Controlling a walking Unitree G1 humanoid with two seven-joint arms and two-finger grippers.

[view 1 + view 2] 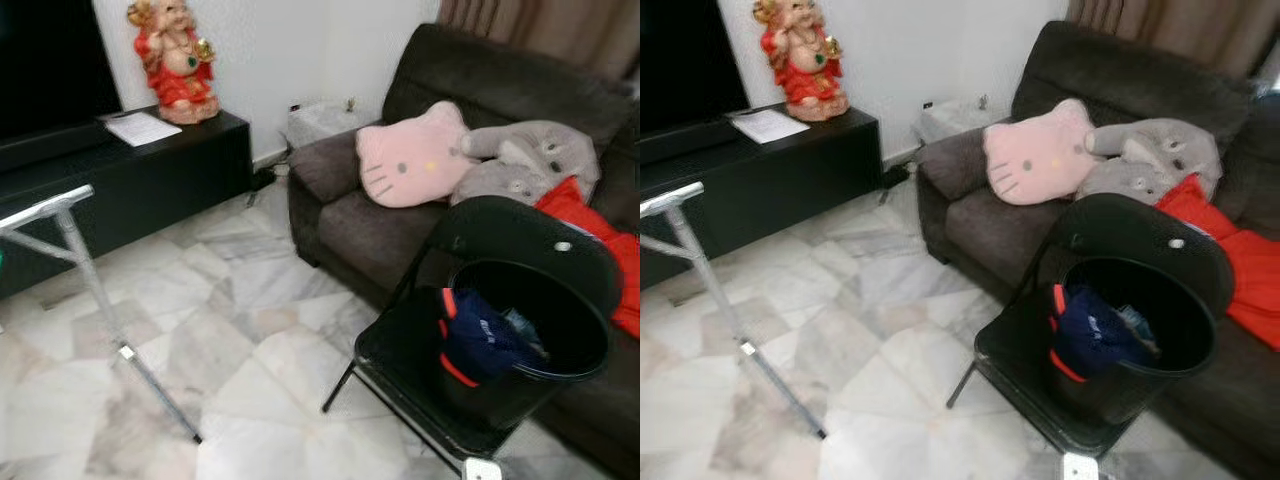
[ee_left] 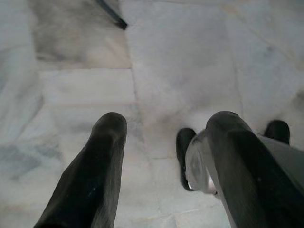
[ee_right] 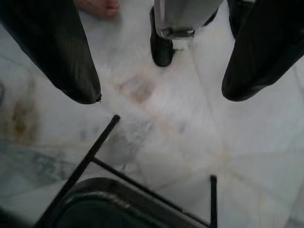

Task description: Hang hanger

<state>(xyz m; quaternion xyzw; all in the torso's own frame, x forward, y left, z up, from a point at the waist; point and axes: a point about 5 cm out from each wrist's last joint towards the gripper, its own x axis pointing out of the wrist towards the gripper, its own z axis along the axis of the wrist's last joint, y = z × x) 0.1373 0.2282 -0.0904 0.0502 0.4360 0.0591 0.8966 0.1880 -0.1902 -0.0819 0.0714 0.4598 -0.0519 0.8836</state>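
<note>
Apparently no hanger was in hand at this moment: both arms hung idle, pointed down at the marble floor (image 1: 250, 340). The left gripper (image 2: 164, 142) had its fingers apart with nothing between them, bare tile showing through the gap. The right gripper (image 3: 161, 95) likewise had its fingers spread wide and empty, hanging just above the edge of the black folding chair (image 1: 420, 380), whose legs and seat rim crossed its wrist view.

A black bucket (image 1: 530, 330) stood on the chair seat, close against the dark sofa (image 1: 350, 220). Judged reason: raised to a height the arms could reach without bending. Inside it lay a bundle of dark blue cloth with red trim (image 1: 475, 345). Could not make out a hanger among the contents, so the task's object remained unlocated; the bucket was the likeliest place for it.

A metal rack leg and top bar (image 1: 90, 280) stood at the robot's left, well apart from the chair. Judged this to be the drying stand meant to receive the hanger.

On the sofa: a pink cat cushion (image 1: 415, 160), a grey plush (image 1: 530, 160), a red cloth (image 1: 590, 225). A red figurine (image 1: 178, 60) sat on the black TV cabinet (image 1: 150, 170).

Task judged at its start; next move needs a reach into the bucket
</note>
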